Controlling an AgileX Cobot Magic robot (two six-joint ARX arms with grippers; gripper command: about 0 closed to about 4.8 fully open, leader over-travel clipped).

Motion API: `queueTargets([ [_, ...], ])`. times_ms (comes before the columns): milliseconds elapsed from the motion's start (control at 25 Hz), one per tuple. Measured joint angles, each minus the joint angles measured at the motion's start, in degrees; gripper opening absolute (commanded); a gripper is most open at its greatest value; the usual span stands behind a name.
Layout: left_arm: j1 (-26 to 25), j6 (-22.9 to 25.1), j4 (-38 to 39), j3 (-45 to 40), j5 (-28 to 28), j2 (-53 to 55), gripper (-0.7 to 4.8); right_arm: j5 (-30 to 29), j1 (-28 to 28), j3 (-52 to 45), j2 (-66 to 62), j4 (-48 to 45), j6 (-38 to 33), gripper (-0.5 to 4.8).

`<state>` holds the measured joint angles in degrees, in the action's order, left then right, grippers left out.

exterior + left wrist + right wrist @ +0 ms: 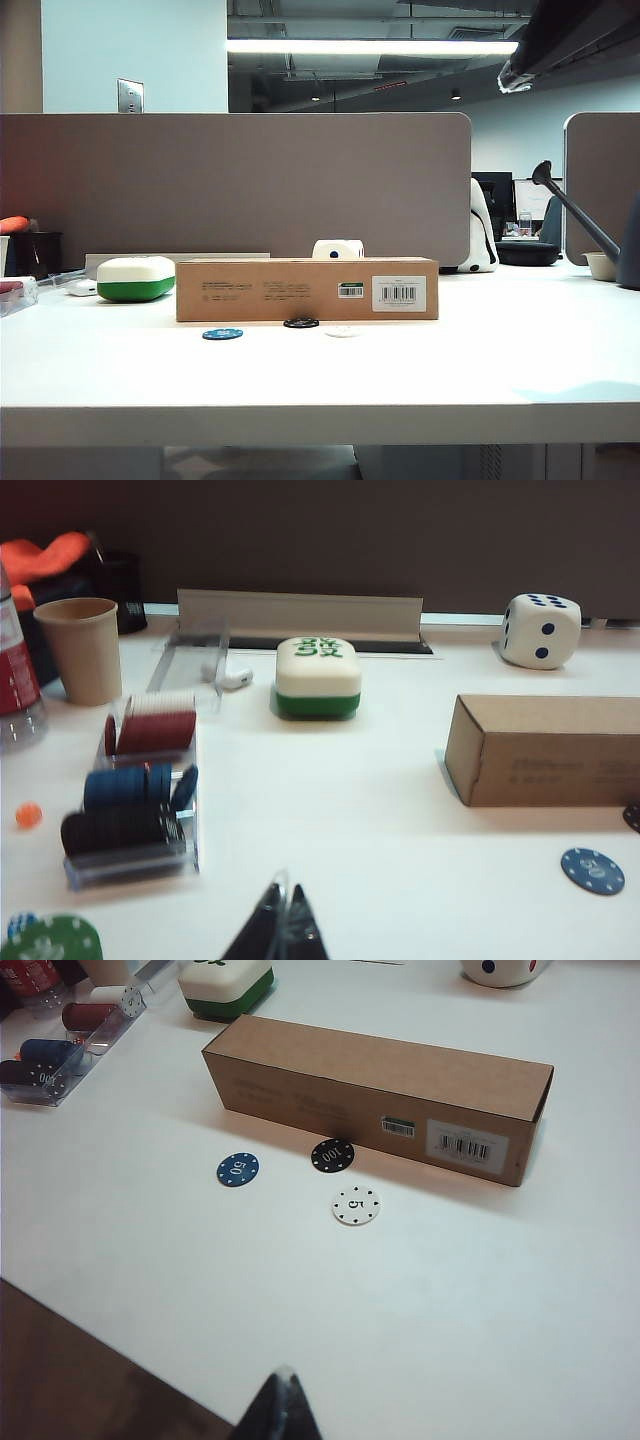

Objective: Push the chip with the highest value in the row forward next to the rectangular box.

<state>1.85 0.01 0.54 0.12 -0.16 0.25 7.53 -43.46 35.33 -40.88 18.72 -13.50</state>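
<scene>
The black chip (pixel 333 1155), marked 100, lies right at the front face of the brown rectangular box (pixel 380 1100); whether they touch I cannot tell. The blue chip (pixel 238 1169), marked 50, and the white chip (pixel 356 1205), marked 5, lie further back from the box on either side of it. In the exterior view the black chip (pixel 301 323) sits just under the box (pixel 307 289). My right gripper (pixel 284 1375) is shut and empty, well short of the chips, over the table's near edge. My left gripper (pixel 285 895) is shut and empty, left of the box (pixel 545 750).
A white-and-green case (pixel 318 676) and a white die (pixel 541 630) stand behind the box. A clear rack of stacked chips (pixel 140 790), a paper cup (pixel 85 648), a small orange ball (pixel 29 814) and a green chip (pixel 50 940) lie at the left.
</scene>
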Motion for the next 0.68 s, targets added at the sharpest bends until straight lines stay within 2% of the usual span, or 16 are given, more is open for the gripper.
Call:
queueTargets([
  [120,0.0,1.2,-2.0,0.1,0.0,-0.1,-0.05,0.0,0.0,0.0,0.0,0.0,0.0,-0.09],
  [680,0.0,1.5,-3.3,0.1,0.0,-0.1,-0.05,0.0,0.0,0.0,0.0,0.0,0.0,-0.09],
])
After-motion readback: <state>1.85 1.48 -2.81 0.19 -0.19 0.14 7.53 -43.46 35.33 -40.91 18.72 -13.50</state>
